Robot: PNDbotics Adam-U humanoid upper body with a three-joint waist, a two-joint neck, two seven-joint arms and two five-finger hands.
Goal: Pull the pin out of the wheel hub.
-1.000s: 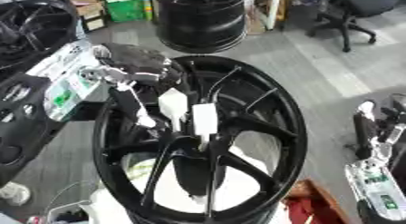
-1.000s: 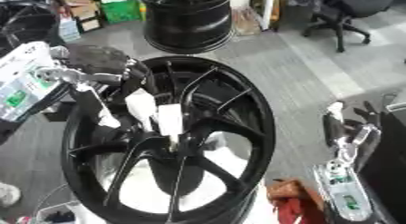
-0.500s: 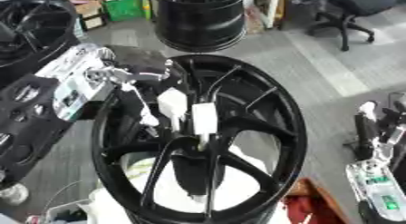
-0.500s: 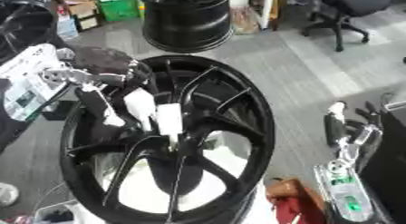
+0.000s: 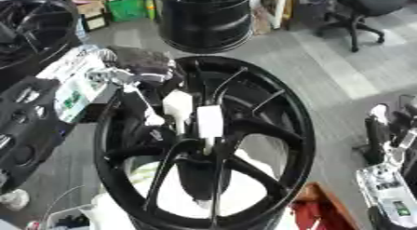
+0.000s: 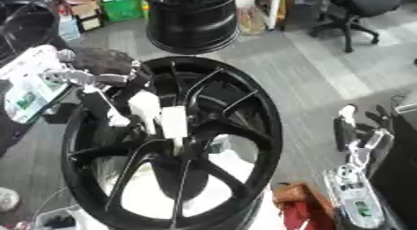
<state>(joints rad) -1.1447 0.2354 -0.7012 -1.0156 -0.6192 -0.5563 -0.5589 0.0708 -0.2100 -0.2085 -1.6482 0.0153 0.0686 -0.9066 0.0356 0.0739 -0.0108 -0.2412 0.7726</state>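
A big black spoked wheel hub (image 5: 269, 131) lies face up in front of me. My left hand (image 5: 138, 66) reaches in from the left over its rim. Two white blocks (image 5: 178, 105) are at the hub's centre. Each has a short pale stem under it, and the fingers are at the left one's side. How far the stems sit in the hub is hidden. My right hand (image 6: 358, 131) rests at the lower right beside the wheel, fingers up and relaxed, holding nothing.
A second black wheel (image 5: 208, 19) stands on the floor behind. More dark rims (image 5: 24, 126) lie at the left. An office chair (image 5: 362, 10) is at the back right. A red thing (image 6: 306, 208) lies at the wheel's lower right.
My left forearm has shifted slightly right. The white blocks stay at the hub's centre, the fingers at the left one's side. The right hand has not moved.
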